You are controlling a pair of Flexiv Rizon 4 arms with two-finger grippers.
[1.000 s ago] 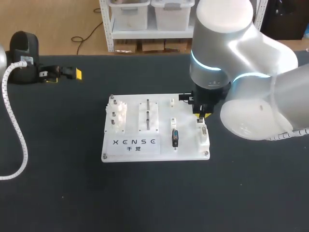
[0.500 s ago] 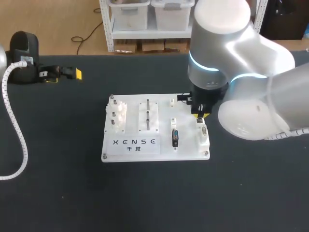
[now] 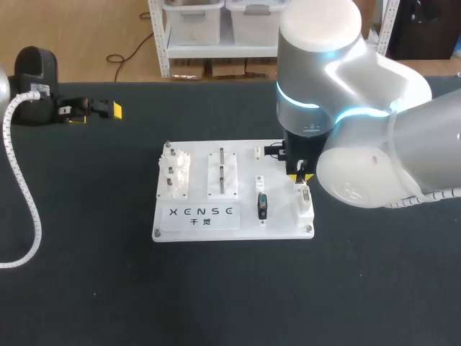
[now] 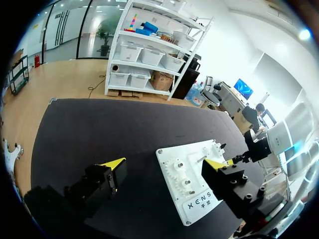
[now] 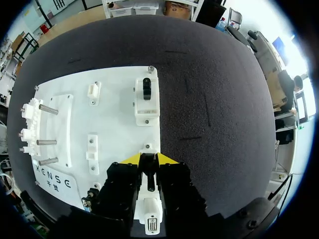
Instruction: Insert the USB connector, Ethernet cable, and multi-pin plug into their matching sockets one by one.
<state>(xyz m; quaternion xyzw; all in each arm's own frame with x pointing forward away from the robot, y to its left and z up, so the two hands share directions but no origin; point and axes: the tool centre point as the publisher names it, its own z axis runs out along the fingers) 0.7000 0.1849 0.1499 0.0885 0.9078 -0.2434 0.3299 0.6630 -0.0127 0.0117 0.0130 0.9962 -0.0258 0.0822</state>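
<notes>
Right wrist view has the right gripper [image 5: 148, 158] down just behind the white block [image 5: 150, 211] that carries the multi-pin connector [image 5: 152, 227], and I cannot tell whether it has hold of anything. In the head view that block sits at the lower right of the board [image 3: 281, 216], with the black plug [image 3: 263, 205] just left of it (the left gripper [image 3: 94, 109], gaping and empty, hangs at upper left). I judge the step wants a square, straight-down approach and a gentle press, lest the board shift on the table [image 3: 86, 288].
</notes>
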